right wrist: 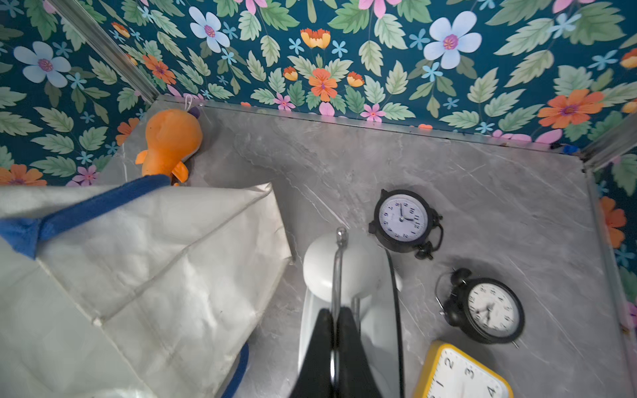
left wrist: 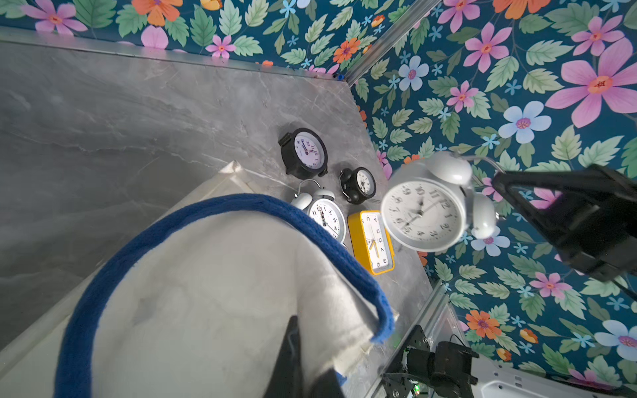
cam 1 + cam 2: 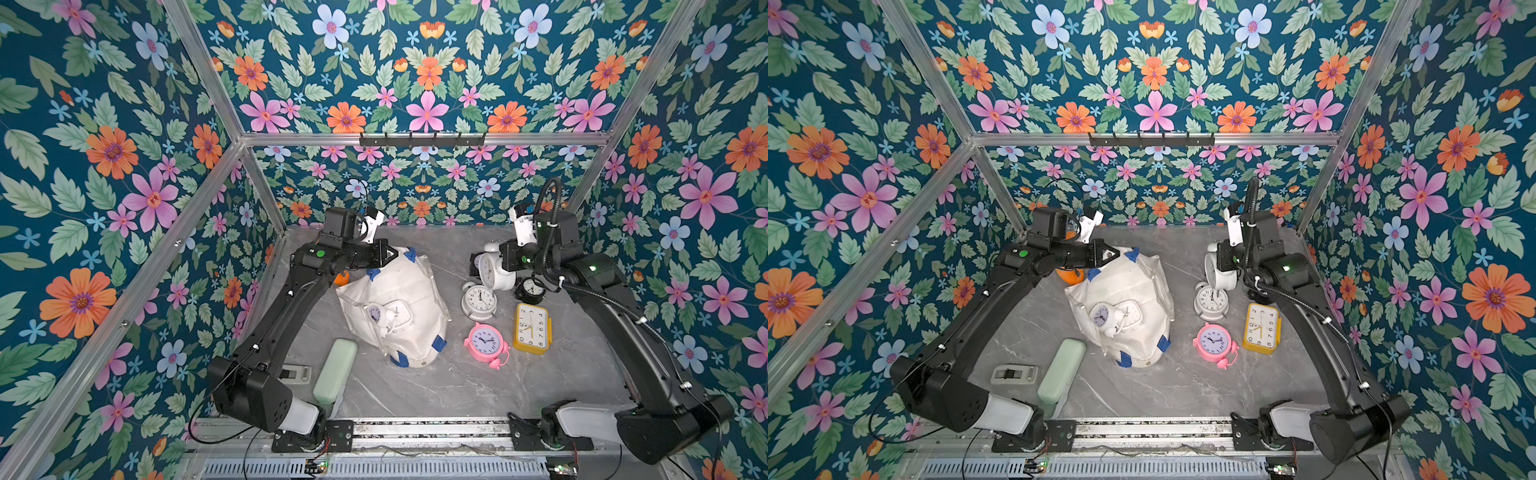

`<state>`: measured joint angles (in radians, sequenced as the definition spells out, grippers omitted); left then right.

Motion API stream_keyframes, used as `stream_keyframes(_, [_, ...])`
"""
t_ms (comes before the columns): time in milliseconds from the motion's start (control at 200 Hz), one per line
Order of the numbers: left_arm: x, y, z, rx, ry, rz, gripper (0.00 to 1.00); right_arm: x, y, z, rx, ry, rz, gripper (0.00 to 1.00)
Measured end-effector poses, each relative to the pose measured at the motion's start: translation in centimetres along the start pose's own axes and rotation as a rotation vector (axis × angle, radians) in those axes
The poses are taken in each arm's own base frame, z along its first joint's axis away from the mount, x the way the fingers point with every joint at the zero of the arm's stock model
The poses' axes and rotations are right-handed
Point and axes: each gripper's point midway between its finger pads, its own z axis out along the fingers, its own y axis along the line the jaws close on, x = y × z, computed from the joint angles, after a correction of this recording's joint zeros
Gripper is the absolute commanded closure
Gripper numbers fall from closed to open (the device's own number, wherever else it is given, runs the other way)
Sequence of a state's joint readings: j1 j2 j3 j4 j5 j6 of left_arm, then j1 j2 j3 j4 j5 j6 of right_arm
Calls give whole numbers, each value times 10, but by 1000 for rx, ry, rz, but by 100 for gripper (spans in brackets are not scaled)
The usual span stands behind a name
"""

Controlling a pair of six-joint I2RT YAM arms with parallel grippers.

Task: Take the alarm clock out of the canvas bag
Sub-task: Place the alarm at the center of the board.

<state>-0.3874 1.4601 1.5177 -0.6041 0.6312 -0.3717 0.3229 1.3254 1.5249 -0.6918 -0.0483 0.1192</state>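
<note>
Right gripper (image 1: 335,322): fingers pressed together on the thin wire handle of the white alarm clock (image 2: 425,212).
White alarm clock: out of the bag and held clear of the table (image 3: 415,386) (its face looks tilted and a little blurred in the left wrist view). It is to the right of the canvas bag (image 3: 409,291) and well apart from it, above the far end of the row of clocks.
Left gripper (image 3: 390,254): clamped on the bag's far rim with cloth between its fingers, beside the blue strap (image 2: 172,220).
Canvas bag: mid-table, with its mouth turned up toward both top views. Two more clocks show inside its outline, a lilac-faced clock (image 3: 375,312) and a white rectangular clock (image 3: 398,313), side by side.
Clocks on the table: all lie right of the bag. They are the silver bell clock (image 3: 478,301), pink clock (image 3: 484,343), yellow clock (image 3: 532,328), small black clock (image 3: 530,289) and large black clock (image 1: 403,220).
Orange plush toy (image 1: 170,144): in the far left corner, behind the bag.
Green case (image 3: 336,370): near the left arm's base, apart from the bag.
</note>
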Motion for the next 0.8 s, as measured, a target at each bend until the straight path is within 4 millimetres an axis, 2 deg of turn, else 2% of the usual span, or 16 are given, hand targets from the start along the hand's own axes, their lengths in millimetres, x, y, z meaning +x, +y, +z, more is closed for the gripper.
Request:
stream_keyframes(175, [-4,-6,-3,24,-2,2,100,-7,7,47,-50,12,37,100])
stream_keyframes(395, [-2,0,0,16,20,-13,100,-13,10,100,-79,16,84,100])
stream_keyframes(625, [2,1,0,15,34,-16,100,-4,11,154,-98,53,136,100])
stream_keyframes(800, [2,1,1,17,36,-17,100,4,16,184,-128,82,172,100])
